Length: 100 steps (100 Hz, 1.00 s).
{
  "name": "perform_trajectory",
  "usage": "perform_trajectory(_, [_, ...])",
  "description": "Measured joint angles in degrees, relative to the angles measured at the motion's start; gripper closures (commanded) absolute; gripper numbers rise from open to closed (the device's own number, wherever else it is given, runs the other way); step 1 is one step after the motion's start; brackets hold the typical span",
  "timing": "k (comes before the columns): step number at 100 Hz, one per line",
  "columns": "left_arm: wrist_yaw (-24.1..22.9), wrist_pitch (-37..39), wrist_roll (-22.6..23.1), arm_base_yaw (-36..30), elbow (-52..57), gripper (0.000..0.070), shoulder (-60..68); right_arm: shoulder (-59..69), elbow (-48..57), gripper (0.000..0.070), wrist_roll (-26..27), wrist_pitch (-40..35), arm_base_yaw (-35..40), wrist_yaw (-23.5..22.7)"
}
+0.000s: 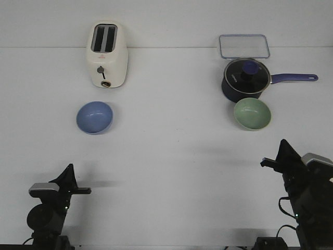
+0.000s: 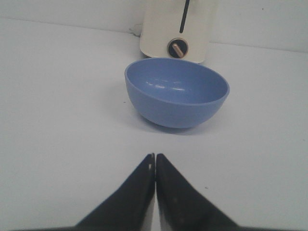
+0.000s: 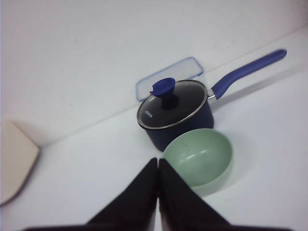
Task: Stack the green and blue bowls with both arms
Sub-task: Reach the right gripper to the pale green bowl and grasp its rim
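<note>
Nearest the front camera, both arms raised at the table's near edge: left gripper (image 2: 155,166) with fingertips pressed together, holding nothing; right gripper (image 3: 158,171) likewise closed and empty. Blue bowl (image 1: 94,117) upright on the white table (image 1: 171,172), left side, just in front of the cream toaster (image 1: 106,54), well apart from the left gripper. Green bowl (image 1: 252,113) upright at the right, touching or nearly touching the navy saucepan (image 1: 244,79), clear lidded container (image 1: 244,46) behind.
</note>
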Motion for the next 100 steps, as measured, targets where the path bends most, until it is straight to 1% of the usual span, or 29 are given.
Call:
perform_trajectory(2, [-0.02, 0.0, 0.0, 0.0, 0.0, 0.0685, 0.0, 1.07, 1.18, 0.0632, -0.63, -0.92, 0.0, 0.0])
perform_trajectory(4, [0.0, 0.0, 0.0, 0.0, 0.0, 0.0685, 0.0, 2.14, 2.32, 0.0562, -1.18, -1.84, 0.0, 0.0])
perform_trajectory(10, [0.0, 0.0, 0.0, 0.0, 0.0, 0.0685, 0.0, 5.31, 5.31, 0.0268, -2.71, -4.66, 0.0, 0.04])
perform_trajectory(12, [0.0, 0.0, 0.0, 0.0, 0.0, 0.0685, 0.0, 6.4, 6.19, 0.0186, -3.08, -5.66, 0.0, 0.04])
perform_trajectory(13, [0.0, 0.0, 0.0, 0.0, 0.0, 0.0685, 0.0, 6.97, 6.62, 0.0158, -3.28, -6.14, 0.0, 0.02])
perform_trajectory(15, [-0.02, 0.0, 0.0, 0.0, 0.0, 0.0685, 0.0, 8.11, 7.39, 0.0135, -3.39, -7.06, 0.0, 0.02])
perform_trajectory(22, [-0.02, 0.0, 0.0, 0.0, 0.0, 0.0685, 0.0, 12.2, 9.57, 0.0153, -3.85, -9.35, 0.0, 0.07])
perform_trajectory(33, [0.0, 0.0, 0.0, 0.0, 0.0, 0.0685, 0.0, 19.17, 11.8, 0.0181, -4.7, -9.92, -0.2, 0.81])
perform_trajectory(38, [0.0, 0.0, 0.0, 0.0, 0.0, 0.0685, 0.0, 22.4, 12.57, 0.0181, -4.98, -9.97, -0.66, 1.33])
perform_trajectory(52, [-0.02, 0.0, 0.0, 0.0, 0.0, 0.0685, 0.0, 31.19, 16.35, 0.0186, -5.31, -10.62, -4.2, 0.98])
perform_trajectory(63, [-0.02, 0.0, 0.0, 0.0, 0.0, 0.0685, 0.0, 38.69, 20.22, 0.0252, -5.77, -11.32, -7.13, -1.22])
perform_trajectory(75, [0.0, 0.0, 0.0, 0.0, 0.0, 0.0685, 0.0, 46.62, 23.91, 0.0252, -6.64, -12.81, -9.4, -4.31])
perform_trajectory(100, [0.0, 0.0, 0.0, 0.0, 0.0, 0.0685, 0.0, 59.01, 28.76, 0.0252, -9.94, -12.55, -10.19, -4.46])
